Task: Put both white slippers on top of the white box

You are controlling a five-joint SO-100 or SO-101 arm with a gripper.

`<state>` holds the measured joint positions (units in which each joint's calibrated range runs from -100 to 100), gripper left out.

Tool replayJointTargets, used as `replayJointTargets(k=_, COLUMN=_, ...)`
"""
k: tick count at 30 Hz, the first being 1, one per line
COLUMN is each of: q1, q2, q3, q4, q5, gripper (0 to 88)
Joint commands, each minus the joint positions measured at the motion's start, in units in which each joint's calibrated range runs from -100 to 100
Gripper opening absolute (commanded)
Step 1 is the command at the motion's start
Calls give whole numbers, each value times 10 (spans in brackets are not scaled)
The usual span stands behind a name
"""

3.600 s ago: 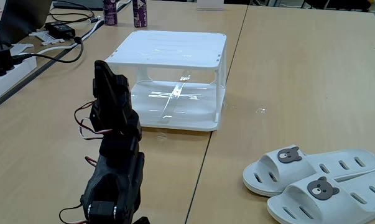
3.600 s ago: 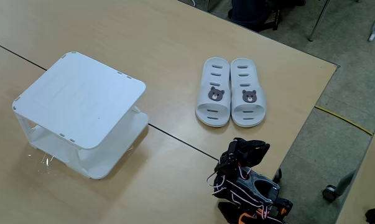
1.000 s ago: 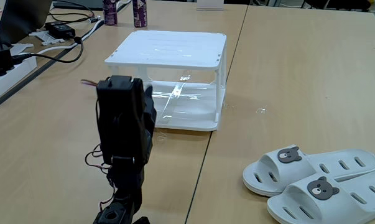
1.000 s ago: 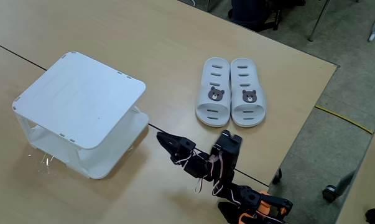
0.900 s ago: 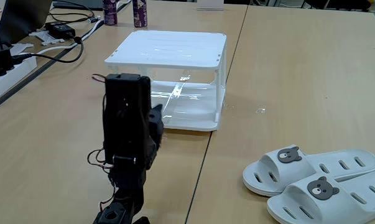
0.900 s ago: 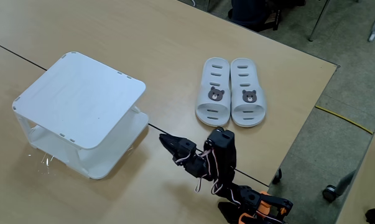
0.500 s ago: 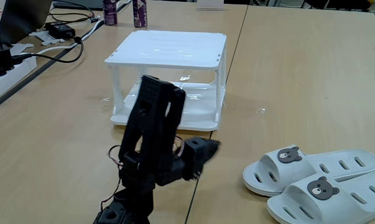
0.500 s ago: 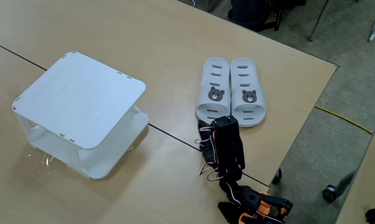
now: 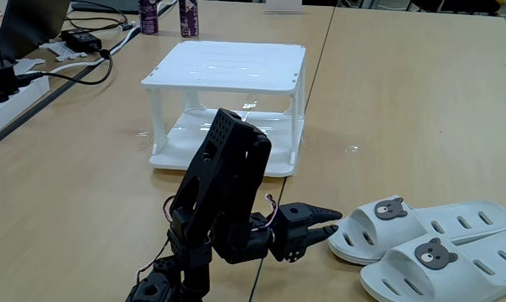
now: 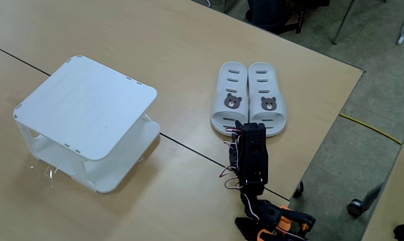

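The two white slippers lie side by side on the table, bear badges up: one [image 9: 385, 225] [image 10: 230, 99] nearer the arm, the other [image 9: 454, 258] [image 10: 266, 98] beside it. My gripper [image 9: 336, 221] [image 10: 244, 127] reaches low over the table and points at the toe end of the nearer slipper, just short of it. Its fingers are slightly parted and hold nothing. The white box [image 9: 227, 63] [image 10: 88, 107] stands apart behind the arm in a fixed view, its flat top bare.
Cables, a power strip [image 9: 5, 105] and a laptop [image 9: 30, 25] sit at the far left, and two purple bottles [image 9: 188, 17] stand behind the box. The table edge [image 10: 329, 134] runs close to the slippers and the arm base [image 10: 275, 221].
The arm has unfolded from its rest pose, swung from facing the box round toward the slippers, and lowered the gripper down to the table beside the nearer slipper.
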<state>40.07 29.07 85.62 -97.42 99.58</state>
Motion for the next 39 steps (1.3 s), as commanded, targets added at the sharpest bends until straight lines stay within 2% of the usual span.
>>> replayJointTargets(k=1, q1=5, q2=-2, q3=-29, q4=-4, q5=4, gripper=219)
replayJointTargets(k=7, q1=5, q2=6, q3=-93, q4=-2, q5=4, gripper=219)
replayJointTargets(k=16, q1=6, q2=121, q3=-284, q4=2, q5=4, gripper=220)
replayJointTargets(k=28, q1=10, q2=144, q3=-541, q4=254, q5=4, gripper=220)
replayJointTargets(k=36, q1=11, q2=159, q3=-609, q4=296, q5=4, gripper=211)
replayJointTargets(k=37, q1=11, q2=159, q3=-607, q4=296, q5=4, gripper=195)
replayJointTargets(k=39, q1=11, q2=159, q3=-605, q4=296, q5=4, gripper=54)
